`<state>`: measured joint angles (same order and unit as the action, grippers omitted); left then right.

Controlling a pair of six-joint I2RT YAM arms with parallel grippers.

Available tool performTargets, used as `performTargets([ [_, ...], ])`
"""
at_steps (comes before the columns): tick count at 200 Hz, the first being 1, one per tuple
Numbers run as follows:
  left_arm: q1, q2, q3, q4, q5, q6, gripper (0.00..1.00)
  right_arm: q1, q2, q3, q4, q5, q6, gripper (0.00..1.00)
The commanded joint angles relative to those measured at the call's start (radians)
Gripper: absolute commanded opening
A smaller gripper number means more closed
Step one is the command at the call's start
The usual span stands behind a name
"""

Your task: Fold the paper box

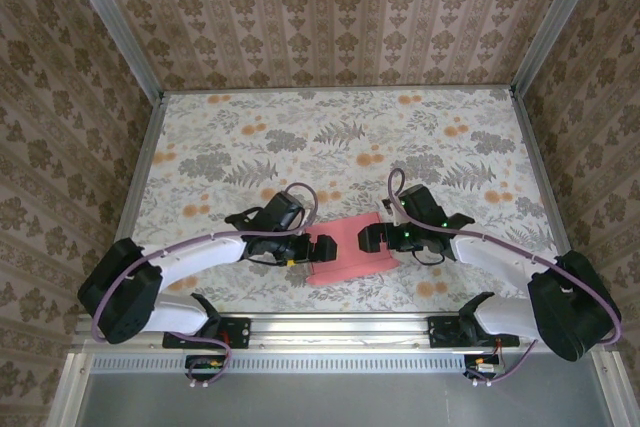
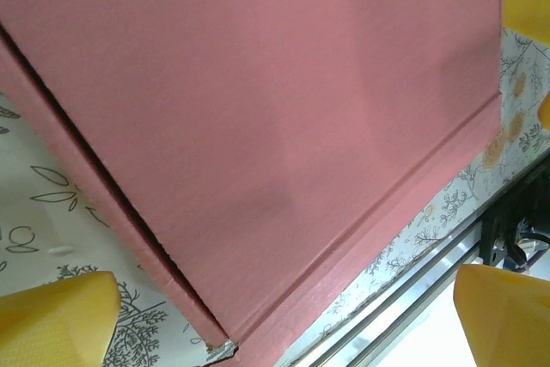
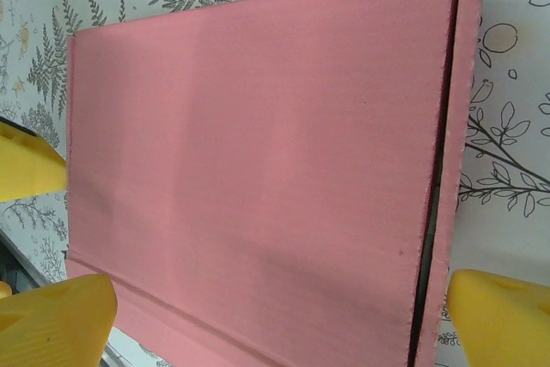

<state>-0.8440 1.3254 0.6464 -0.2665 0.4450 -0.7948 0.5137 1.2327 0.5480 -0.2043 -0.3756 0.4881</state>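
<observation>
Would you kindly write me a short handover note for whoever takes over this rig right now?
Left tool: open, straddling the box at its left end.
Right tool: open, straddling its right end.
Box: flat on the table near the front edge, between both tools.
Done: looks folded into a nearly closed pink rectangle.
Left: the side flap shows a dark gap; probably press it in, then withdraw.

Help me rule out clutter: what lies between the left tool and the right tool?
Only the folded pink paper box lies between the left tool and the right tool, flat on the table, as the top view shows.
</observation>
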Motion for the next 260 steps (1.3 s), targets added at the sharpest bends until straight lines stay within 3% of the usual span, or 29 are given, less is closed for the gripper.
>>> performTargets([
  [1, -0.006, 0.015, 0.017, 0.032, 0.026, -0.027, 1.00, -0.004, 0.011, -0.010, 0.020, -0.027, -0.017, 1.00],
  [104, -0.008, 0.033, 0.010, 0.117, 0.075, -0.056, 1.00, -0.004, -0.007, -0.016, -0.002, -0.052, -0.021, 1.00],
  [202, 0.067, -0.127, 0.053, 0.051, 0.104, -0.036, 1.00, -0.032, -0.264, 0.056, -0.166, -0.074, 0.002, 1.00],
  [260, 0.088, -0.171, 0.110, -0.001, 0.096, -0.023, 1.00, -0.038, -0.308, 0.100, -0.203, -0.100, 0.032, 1.00],
])
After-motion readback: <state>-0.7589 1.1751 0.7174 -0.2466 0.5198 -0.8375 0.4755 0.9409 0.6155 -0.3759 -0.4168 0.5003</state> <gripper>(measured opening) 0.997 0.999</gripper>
